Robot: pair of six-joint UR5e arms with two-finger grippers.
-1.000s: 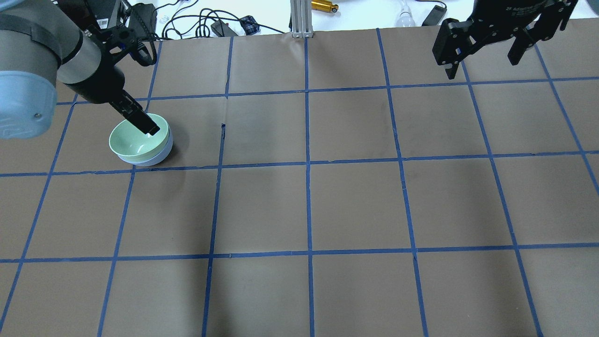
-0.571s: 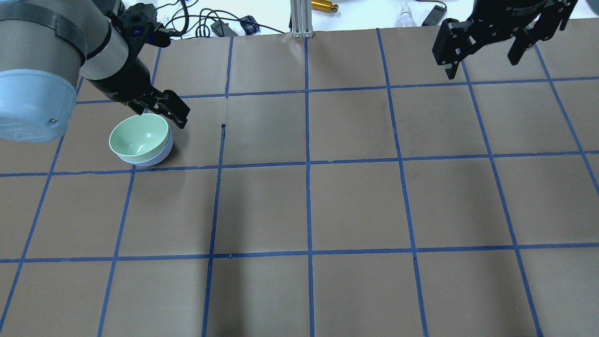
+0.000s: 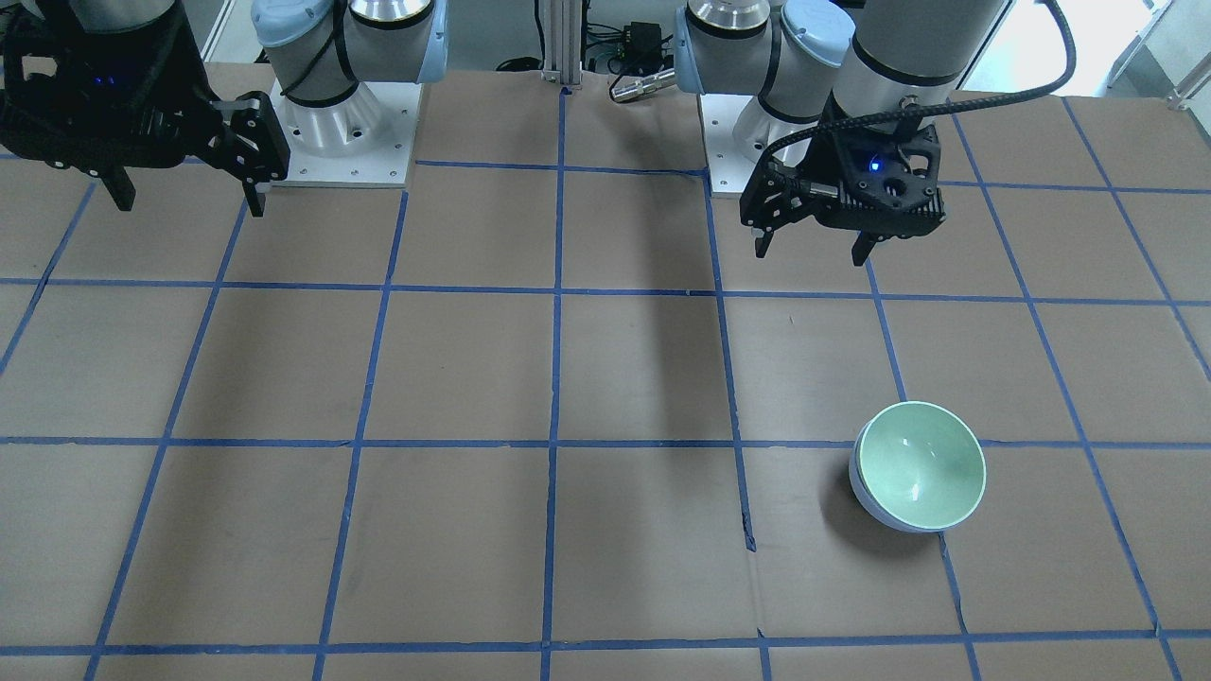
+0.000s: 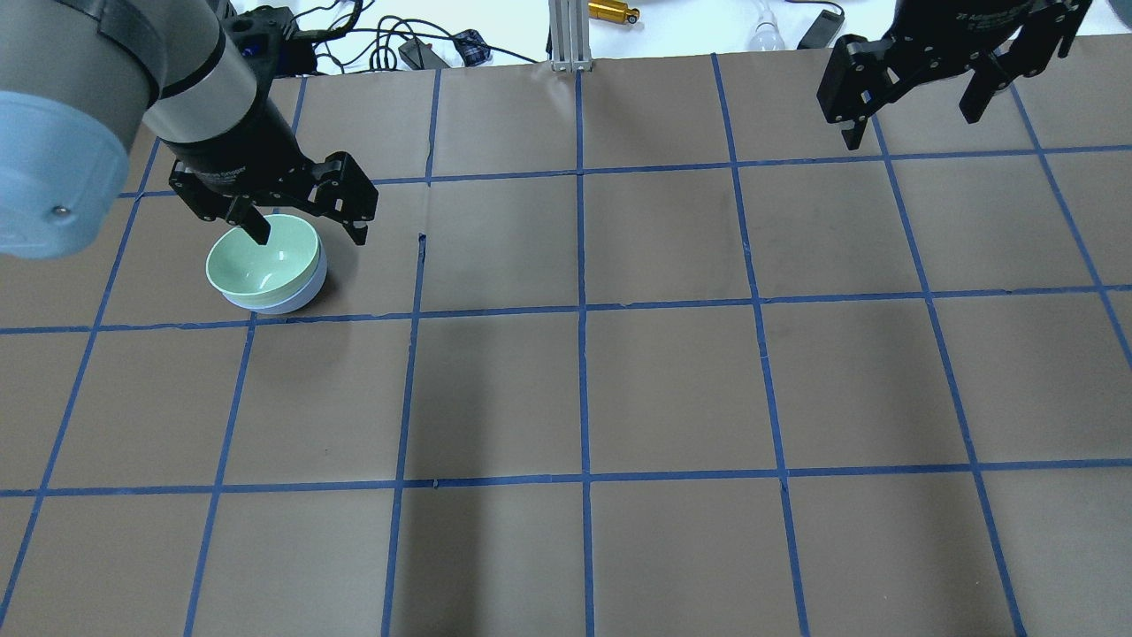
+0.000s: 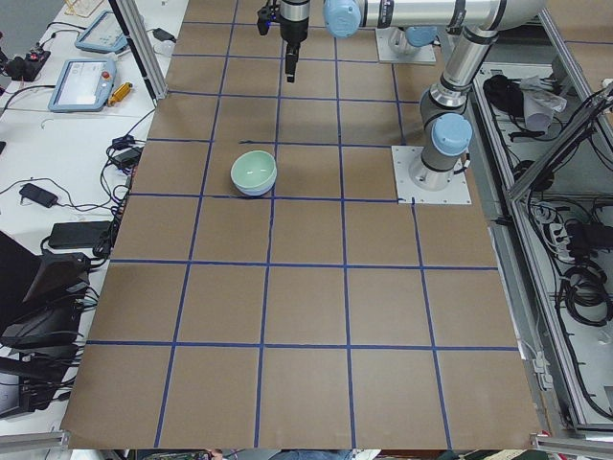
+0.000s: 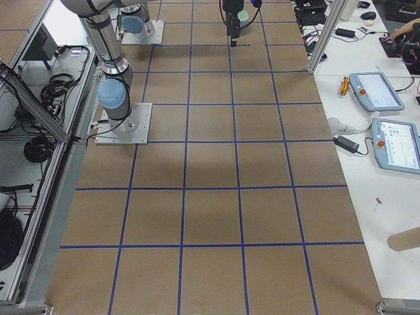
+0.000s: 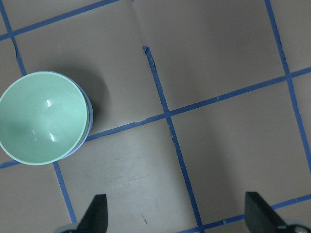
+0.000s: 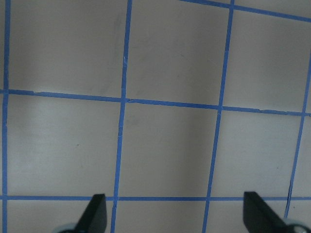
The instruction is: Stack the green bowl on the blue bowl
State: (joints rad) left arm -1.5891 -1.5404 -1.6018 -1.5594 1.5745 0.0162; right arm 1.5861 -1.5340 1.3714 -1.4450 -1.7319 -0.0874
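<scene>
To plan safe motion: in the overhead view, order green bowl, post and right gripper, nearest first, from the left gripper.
1. The green bowl, close to the left gripper, on the view's left.
2. The post, far edge, middle.
3. The right gripper, far right corner.

Left arm (image 4: 208,97) and right arm (image 3: 378,47): silver-grey tubes, pale blue caps, black tooling.
The left arm's silver-grey metal tube was ringed by a black band and ended in a rounded pale blue joint cap (image 4: 44,159) that carried one small screw (image 4: 59,211) near its six o'clock. A black ribbed cable (image 3: 1061,71) ran from two o'clock of the front-facing view to the matte black left gripper (image 3: 809,251), whose housing showed a small blue light (image 3: 876,165). The right gripper (image 4: 911,124), black and angular too, bore white lettering (image 4: 995,12) at its twelve o'clock. Each arm rose from a conical silver base on a square pale mounting plate (image 3: 388,163) dotted with screws along its edge.
</scene>
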